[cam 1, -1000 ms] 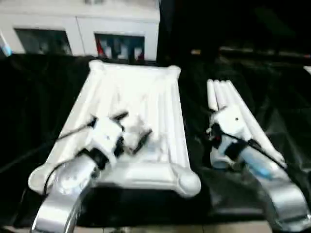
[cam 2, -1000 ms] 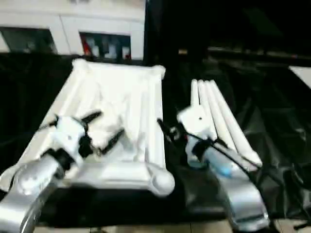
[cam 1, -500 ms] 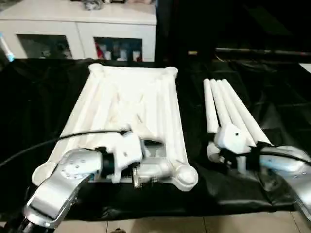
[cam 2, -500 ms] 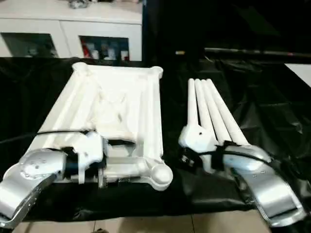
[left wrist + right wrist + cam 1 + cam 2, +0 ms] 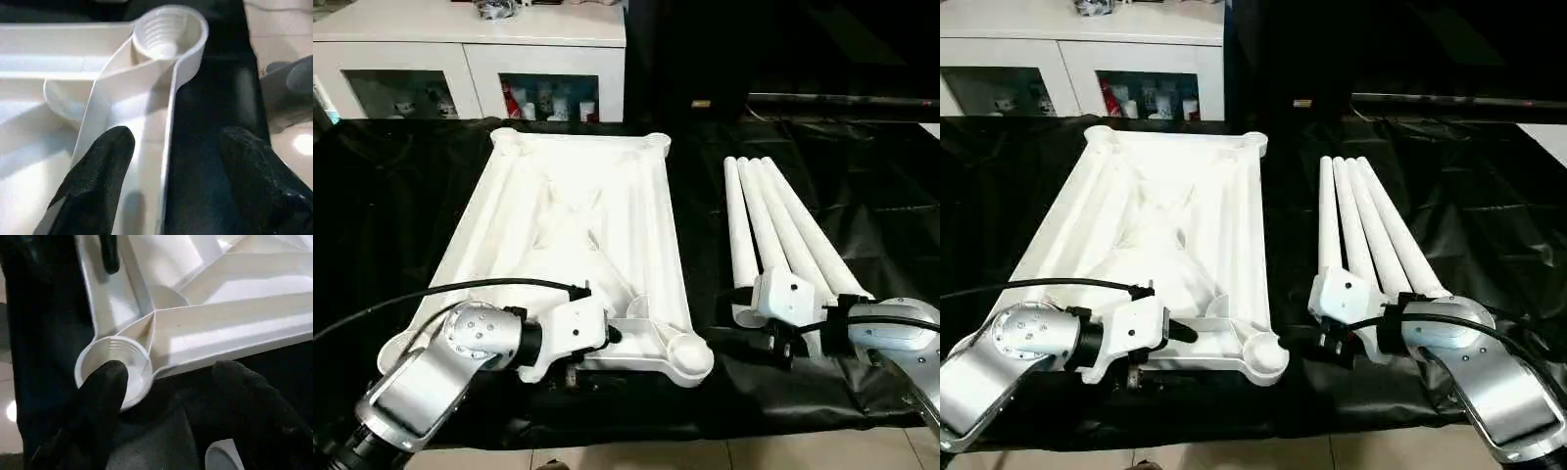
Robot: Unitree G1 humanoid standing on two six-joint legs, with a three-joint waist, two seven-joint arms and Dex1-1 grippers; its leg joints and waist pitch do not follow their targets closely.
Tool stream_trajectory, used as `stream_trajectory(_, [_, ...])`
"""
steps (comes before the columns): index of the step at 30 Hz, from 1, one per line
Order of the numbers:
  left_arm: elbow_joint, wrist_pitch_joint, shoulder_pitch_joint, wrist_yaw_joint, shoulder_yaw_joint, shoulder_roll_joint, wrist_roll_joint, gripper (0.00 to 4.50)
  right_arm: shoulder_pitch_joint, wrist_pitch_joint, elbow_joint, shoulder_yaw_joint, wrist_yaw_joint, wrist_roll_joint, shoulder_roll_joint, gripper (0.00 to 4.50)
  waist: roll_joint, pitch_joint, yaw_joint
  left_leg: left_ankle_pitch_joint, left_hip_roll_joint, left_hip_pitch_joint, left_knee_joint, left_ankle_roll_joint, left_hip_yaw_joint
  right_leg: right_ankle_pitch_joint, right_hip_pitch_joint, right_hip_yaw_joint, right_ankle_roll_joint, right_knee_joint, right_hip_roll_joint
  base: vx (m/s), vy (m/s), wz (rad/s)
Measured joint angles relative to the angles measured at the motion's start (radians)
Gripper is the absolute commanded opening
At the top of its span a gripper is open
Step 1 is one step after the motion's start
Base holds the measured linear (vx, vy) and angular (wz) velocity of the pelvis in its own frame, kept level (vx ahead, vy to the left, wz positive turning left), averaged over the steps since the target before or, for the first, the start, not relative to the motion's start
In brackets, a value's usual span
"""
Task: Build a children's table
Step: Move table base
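My left gripper (image 5: 168,181) has its two black fingers (image 5: 95,181) spread, one over the ribbed underside of the table top (image 5: 573,225) and the other out over the black cloth (image 5: 391,206), so the top's near rim runs between them with nothing pinched. Just ahead of it along that rim sits a round threaded corner socket (image 5: 166,32).

My right gripper (image 5: 168,401) is spread too, holding nothing, low over the cloth and pointed at that near right corner; one finger (image 5: 105,396) overlaps the socket's rim in the wrist view, though I cannot tell whether it touches.

The table top lies upside down on the cloth, lengthwise away from me, ribs up and a socket at each corner. The four legs (image 5: 769,220) lie side by side on the cloth to its right, apart from it, their near ends just beside my right wrist. A black cable (image 5: 460,289) arcs over my left forearm.

Beyond the cloth stands a white cabinet (image 5: 470,54) with glass doors and small items inside; I can read no writing or labels anywhere.
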Motion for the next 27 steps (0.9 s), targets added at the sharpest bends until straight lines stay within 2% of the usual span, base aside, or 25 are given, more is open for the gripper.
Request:
stream_trajectory(2, [0.000, 0.015, 0.000, 0.010, 0.000, -0.005, 0.007, 2.89, 0.000, -0.001, 0.000, 0.001, 0.001, -0.004, -0.001, 3.11, 0.000, 0.000, 0.000, 0.000, 0.000, 0.000, 0.000, 0.000, 0.000, 0.000, 0.000, 0.000, 0.000, 0.000, 0.000, 0.000, 0.000, 0.00])
stream_trajectory(3, [0.000, 0.022, 0.000, 0.012, 0.000, -0.008, 0.006, 2.68, 0.000, -0.002, 0.000, 0.002, 0.001, -0.009, -0.001, 3.11, 0.000, 0.000, 0.000, 0.000, 0.000, 0.000, 0.000, 0.000, 0.000, 0.000, 0.000, 0.000, 0.000, 0.000, 0.000, 0.000, 0.000, 0.00])
stream_trajectory(10, [0.000, 0.039, -0.001, 0.023, 0.000, -0.027, 0.007, 2.20, -0.001, -0.007, 0.000, 0.023, 0.001, -0.022, -0.001, 3.11, -0.001, 0.000, 0.001, 0.000, 0.000, 0.000, 0.000, 0.000, 0.001, 0.000, 0.000, 0.000, 0.000, 0.000, 0.000, 0.000, 0.000, 0.00])
stream_trajectory(18, [0.014, 0.034, -0.010, 0.022, -0.011, -0.035, 0.016, 1.68, -0.002, -0.007, 0.000, 0.033, 0.003, -0.030, -0.001, 3.11, 0.000, 0.000, 0.001, 0.000, 0.000, 0.000, 0.000, 0.000, 0.001, 0.000, -0.001, 0.000, 0.000, 0.000, 0.000, 0.000, 0.000, 0.00])
stream_trajectory(20, [0.029, 0.030, -0.012, 0.024, -0.013, -0.039, 0.026, 1.34, -0.002, -0.007, 0.000, 0.033, 0.002, -0.030, -0.001, 3.11, 0.000, 0.000, 0.001, 0.000, 0.000, 0.000, 0.000, 0.000, 0.001, 0.000, -0.001, 0.000, 0.000, -0.001, 0.000, 0.000, 0.000, 0.00])
stream_trajectory(27, [0.074, 0.007, -0.015, 0.032, -0.039, -0.052, 0.049, 0.84, -0.002, -0.007, 0.000, 0.033, -0.001, -0.031, 0.000, 3.11, -0.001, 0.000, 0.001, 0.000, 0.001, -0.001, 0.000, 0.000, 0.001, 0.000, -0.001, 0.000, 0.000, -0.001, 0.000, 0.000, 0.000, 0.00])
